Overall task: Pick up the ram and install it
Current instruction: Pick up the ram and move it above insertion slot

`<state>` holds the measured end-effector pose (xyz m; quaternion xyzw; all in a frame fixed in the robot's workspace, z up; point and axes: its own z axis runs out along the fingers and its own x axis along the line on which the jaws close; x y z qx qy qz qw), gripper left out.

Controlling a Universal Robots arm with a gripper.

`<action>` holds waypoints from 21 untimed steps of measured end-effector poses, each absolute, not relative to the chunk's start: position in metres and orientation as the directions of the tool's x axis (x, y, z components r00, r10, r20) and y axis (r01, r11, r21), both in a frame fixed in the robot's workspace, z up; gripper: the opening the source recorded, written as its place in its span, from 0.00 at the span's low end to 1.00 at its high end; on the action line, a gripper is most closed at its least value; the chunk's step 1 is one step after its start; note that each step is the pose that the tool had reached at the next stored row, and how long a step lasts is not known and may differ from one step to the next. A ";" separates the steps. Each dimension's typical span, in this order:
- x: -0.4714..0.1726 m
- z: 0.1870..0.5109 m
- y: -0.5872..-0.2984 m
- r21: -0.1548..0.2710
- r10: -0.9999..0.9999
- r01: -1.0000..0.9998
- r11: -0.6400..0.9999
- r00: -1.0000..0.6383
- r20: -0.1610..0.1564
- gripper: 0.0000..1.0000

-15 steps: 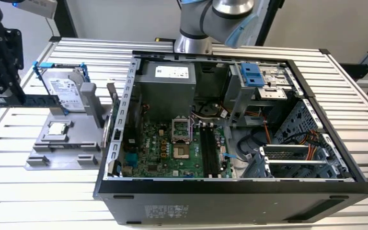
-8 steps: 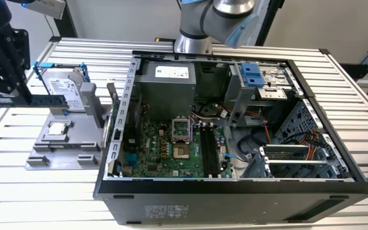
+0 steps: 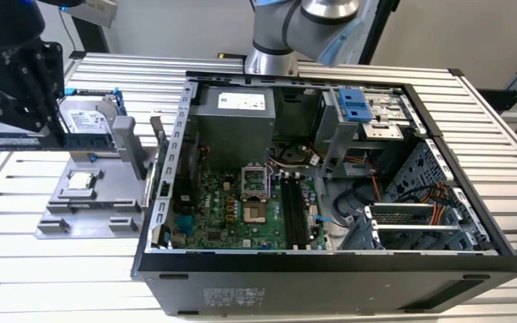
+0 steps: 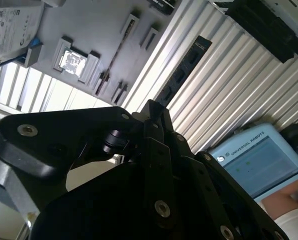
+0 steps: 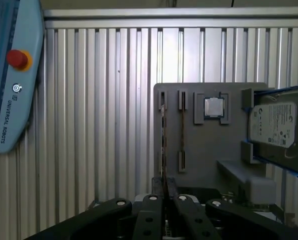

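Pick looks done: gripper [image 5: 164, 190] clamped on the ram [image 3: 79, 141] above the gray holder [image 3: 88, 202] at the worktop [image 3: 25, 269] edge on the exterior view's left; install likely calls for aligning it with the memory slots [image 3: 291, 208].

Silver-grey and tubular along the arm [image 3: 272, 57], with a pale blue cap [image 3: 347, 33] over a rounded, polished joint. Matte black at the gripper [image 5: 164, 186]: flat, angular plates layered side by side, hinged like linkages and narrowing toward the tip. Studded with small round silver screws [image 4: 162, 208] at the pivots in both wrist views. Fitted with a short black cylindrical pin [image 4: 111, 141] set between two plates in the second wrist view. Blocky, black and sharp-edged in the exterior view as well.
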<state>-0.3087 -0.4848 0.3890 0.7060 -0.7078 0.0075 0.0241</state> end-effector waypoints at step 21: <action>-0.233 0.389 -0.485 0.028 -0.999 -1.000 0.003 -0.002 0.045 0.00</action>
